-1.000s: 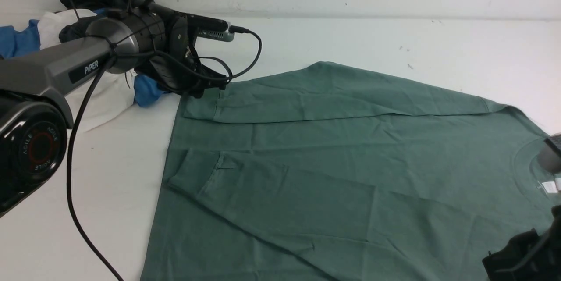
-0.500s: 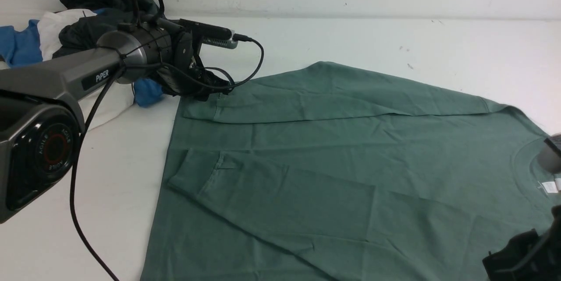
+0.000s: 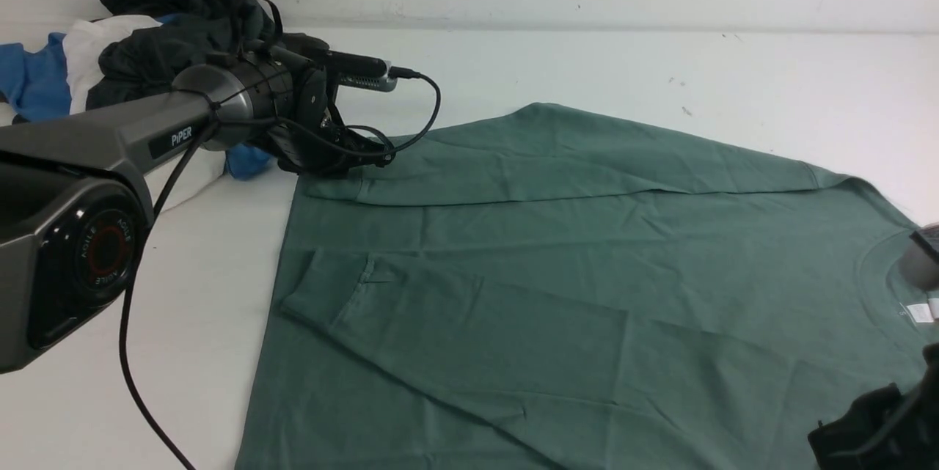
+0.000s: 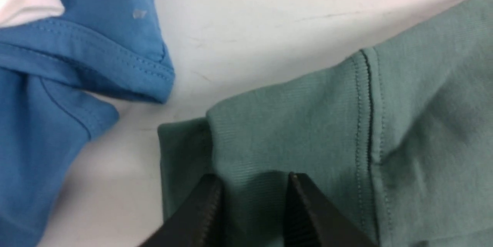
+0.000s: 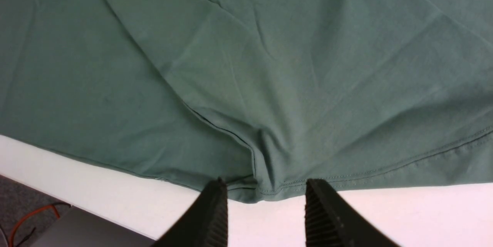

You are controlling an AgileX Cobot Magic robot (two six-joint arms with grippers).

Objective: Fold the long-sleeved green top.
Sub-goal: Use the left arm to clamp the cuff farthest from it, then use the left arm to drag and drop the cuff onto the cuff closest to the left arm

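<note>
In the front view, the green long-sleeved top (image 3: 587, 272) lies spread flat on the white desk (image 3: 660, 67), with its collar to the right. Both sleeves are laid across the body. The white neck tag (image 3: 918, 312) shows at the right edge. The left arm (image 3: 110, 133) reaches to the far left corner of the top, where the cuff of the far sleeve (image 3: 513, 169) ends. Behind the arm there is a heap with a blue garment (image 3: 29, 74), a white garment (image 3: 95, 45) and a dark garment (image 3: 161, 37).

In the left wrist view, the left pincer (image 4: 256, 181) is down on the ribbed cuff (image 4: 289, 123). Its two jaws stand apart, and green cloth lies flat in the gap between them; they are not clenched. The blue garment is near the cuff but does not touch it, with bare desk between them.

In the right wrist view, the right pincer (image 5: 264, 185) is released and holds nothing. Its jaws stand apart, one on each side of a small pucker in the hem (image 5: 366, 175), close to the desk edge. Past that edge, an orange cable (image 5: 31, 220) lies on the grey floor.
</note>
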